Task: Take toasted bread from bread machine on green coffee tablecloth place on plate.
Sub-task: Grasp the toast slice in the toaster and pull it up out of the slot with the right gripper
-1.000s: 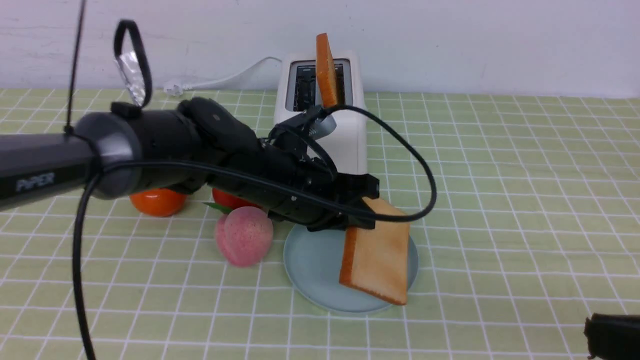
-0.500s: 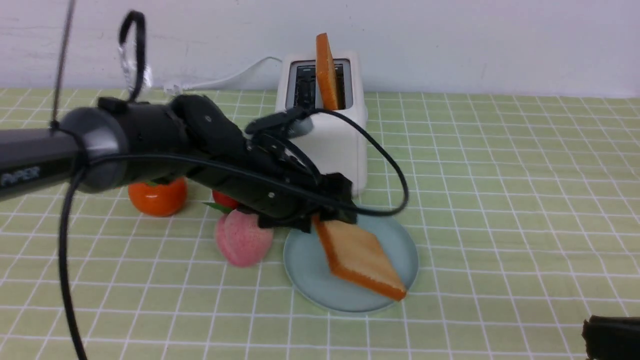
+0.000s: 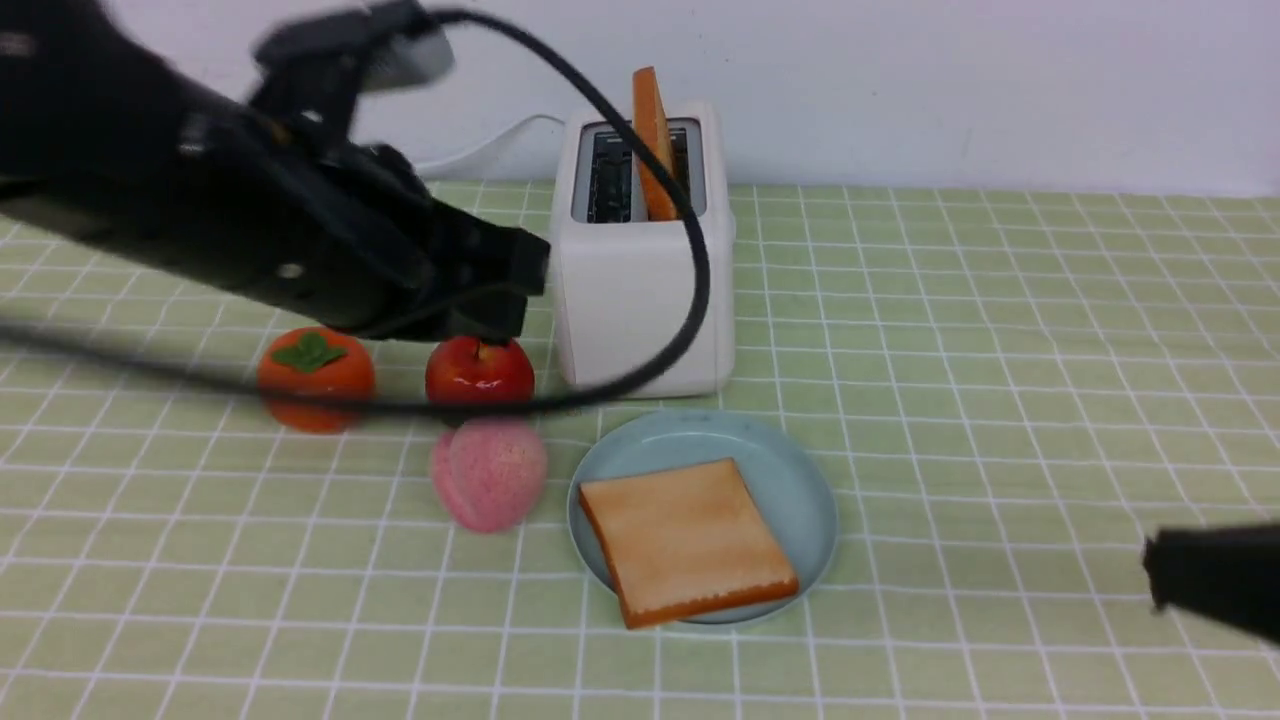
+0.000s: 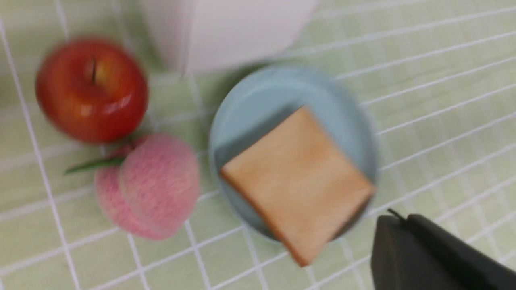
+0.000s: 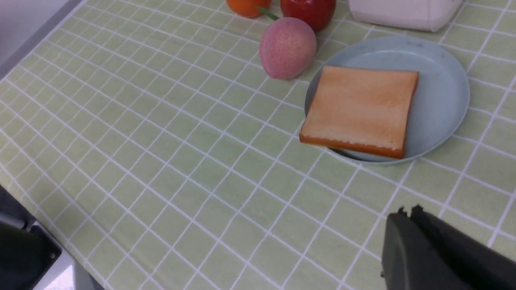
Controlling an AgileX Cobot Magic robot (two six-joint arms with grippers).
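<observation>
One slice of toasted bread point(image 3: 685, 540) lies flat on the pale blue-green plate point(image 3: 805, 480), its front corner over the rim. It also shows in the left wrist view point(image 4: 296, 181) and the right wrist view point(image 5: 358, 110). A second slice point(image 3: 650, 140) stands in the right slot of the white bread machine point(image 3: 640, 290) behind the plate. My left gripper point(image 3: 525, 285) hangs blurred above a red apple, left of the bread machine, with its fingers point(image 4: 397, 225) together and empty. My right gripper point(image 3: 1200, 580) is high above the table at the front right, fingers point(image 5: 407, 213) together and empty.
A red apple point(image 3: 478, 370), a pink peach point(image 3: 488, 472) and an orange fruit point(image 3: 315, 375) sit left of the plate on the green coffee tablecloth point(image 3: 1000, 350). My left arm's black cable loops in front of the bread machine. A white wall stands behind.
My left gripper let go of the toast, which now lies flat on the plate. The left arm has risen and pulled back to the left. The right gripper shifted slightly up.
</observation>
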